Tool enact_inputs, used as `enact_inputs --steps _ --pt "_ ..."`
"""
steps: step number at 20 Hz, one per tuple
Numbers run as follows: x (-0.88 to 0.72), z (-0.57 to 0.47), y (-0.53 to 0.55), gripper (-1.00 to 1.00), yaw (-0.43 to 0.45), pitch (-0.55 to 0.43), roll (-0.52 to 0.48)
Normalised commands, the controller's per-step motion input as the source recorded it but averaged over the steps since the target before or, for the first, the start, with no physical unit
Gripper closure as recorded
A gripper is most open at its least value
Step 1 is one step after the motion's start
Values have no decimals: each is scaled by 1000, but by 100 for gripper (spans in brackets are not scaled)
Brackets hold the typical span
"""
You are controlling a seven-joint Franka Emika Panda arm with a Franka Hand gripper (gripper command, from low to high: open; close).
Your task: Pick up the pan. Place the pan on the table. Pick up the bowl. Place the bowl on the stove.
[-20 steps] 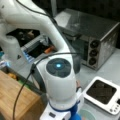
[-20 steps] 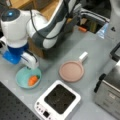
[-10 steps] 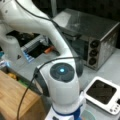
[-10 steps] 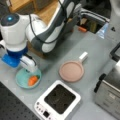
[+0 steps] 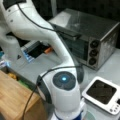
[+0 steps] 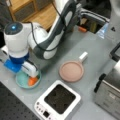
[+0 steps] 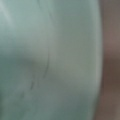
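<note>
While its white wrist hangs low over the near-left corner of the grey table [image 6: 82, 50], the gripper [image 6: 31, 75] reaches down into the teal bowl [image 6: 23, 80], beside the orange piece [image 6: 32, 81] lying inside; whether its fingers are apart or closed on the rim cannot be told. The wrist view is filled edge to edge with the bowl's pale green inner wall [image 7: 50, 60], with a brownish strip at the right. In a front view the arm [image 6: 57, 27] bends down from the top of the frame, elbow folded, a black cable looped along it, and ends in a joint cap with a blue light. The pan [image 6: 71, 71] sits flat on the table to the right of the bowl, well apart from it, white handle pointing up and to the right. The stove [image 6: 58, 101] stands at the bottom edge, near both, its dark top bare. A silver toaster oven [image 5: 92, 37] stands beside the stove, and a wooden block [image 5: 15, 97] lies to the arm's left.
</note>
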Motion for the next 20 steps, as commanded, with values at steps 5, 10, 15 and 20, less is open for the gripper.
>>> enact_inputs --steps 5,10,15,20 --pt "165 49 -153 -100 95 46 84" --pt "162 61 -99 -100 99 43 81" --pt "144 66 -54 100 107 60 47" --pt "116 81 -18 100 105 64 71"
